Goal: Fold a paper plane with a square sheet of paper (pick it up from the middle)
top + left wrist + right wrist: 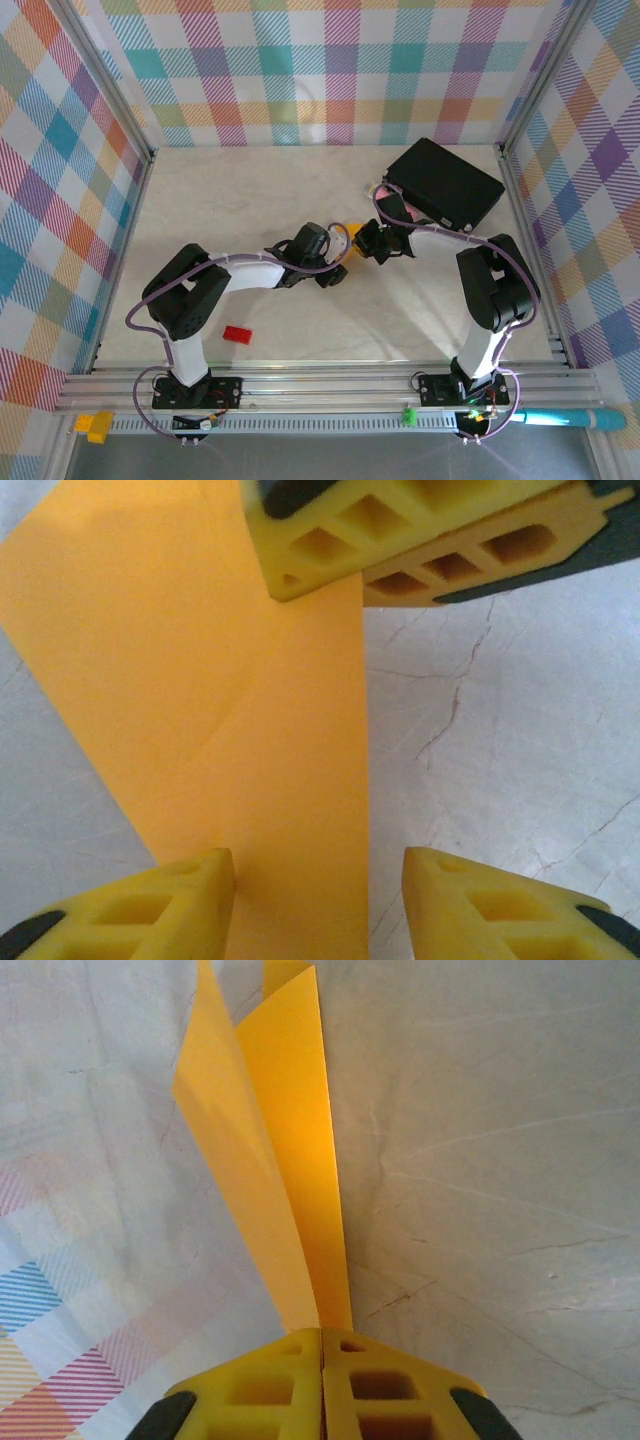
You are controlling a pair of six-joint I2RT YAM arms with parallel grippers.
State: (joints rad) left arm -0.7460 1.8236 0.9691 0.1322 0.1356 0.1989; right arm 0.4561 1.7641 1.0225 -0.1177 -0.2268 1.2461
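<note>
Right gripper: fingers pressed together and clamped on one end of the square sheet of paper; the two orange layers fanned apart away from the pinch.
Left gripper: jaws apart and holding nothing; one finger stood over the paper and the other over the bare tabletop, straddling the sheet's straight edge.
Paper's place: at mid-tabletop between the two grippers, near the black box but apart from it. The red block lay well apart, by the left arm.
Step judged: a fold under way, with one arm pinning the sheet and the other set to take its edge.
Risk 1: a left grip closing across the edge alone could crumple or tear the thin sheet.
Risk 2: a pull against the right pinch could slip the layers out of register, putting the next fold off the crease.
Risk 3: the two sets of fingers worked close together, so a small drift could knock them into each other.
Left wrist view: showed the faint diagonal crease and the right gripper's shut fingers at the paper's far end.
Right wrist view: showed the doubled, splayed layers.
Top view: showed the tabletop layout, with the paper as just a sliver.
</note>
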